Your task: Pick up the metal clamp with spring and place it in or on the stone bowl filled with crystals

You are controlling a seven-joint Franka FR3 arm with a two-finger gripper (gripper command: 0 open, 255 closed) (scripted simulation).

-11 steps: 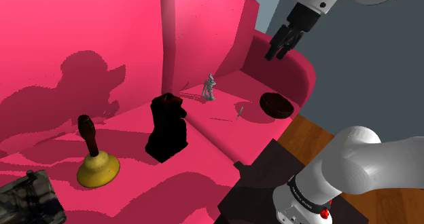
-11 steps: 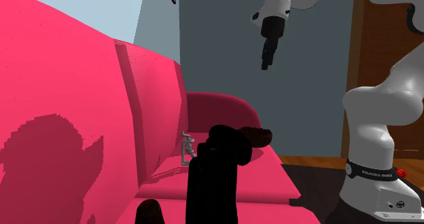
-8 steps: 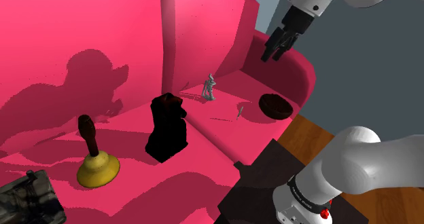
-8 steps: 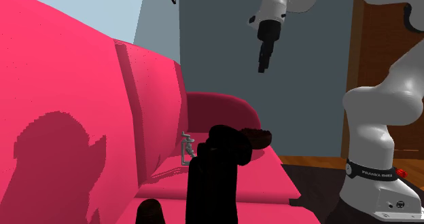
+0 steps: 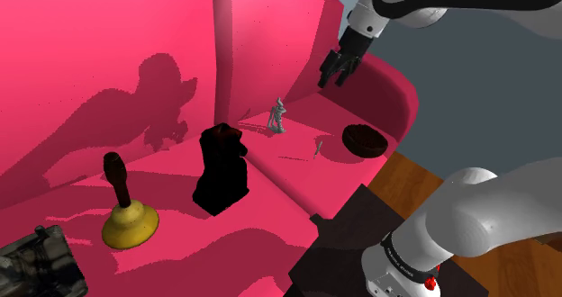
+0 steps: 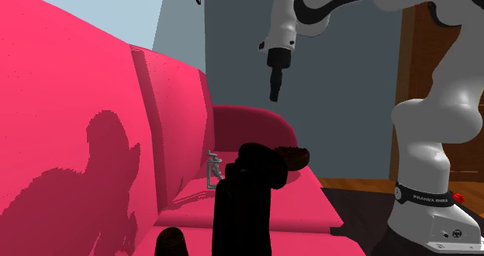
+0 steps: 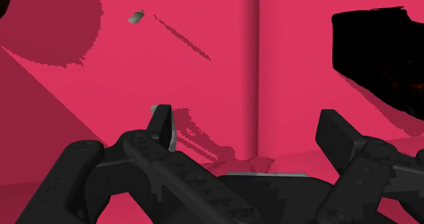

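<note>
Swings black two-finger gripper [image 5: 335, 70] leftward in the shoulder view since a moment ago, jaws spread, empty. Passes tall black figurine [image 5: 222, 169] toward the front edge of the pink sofa seat [image 5: 270, 187]; finds small grey metal clamp [image 5: 278, 117] upright at the back edge, dark round bowl [image 5: 365, 140] by the end edge. Risks toppling the slender clamp if one finger lands first.

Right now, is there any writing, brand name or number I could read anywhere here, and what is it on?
"FRANKA EMIKA": white letters on the black band low on the arm, second exterior view; the last letters are hard to make out.
The same band in the shoulder view: white lettering, too small to read.
Round mark below the band: too small to read.
Nothing to read on the sofa or the things on it.
</note>
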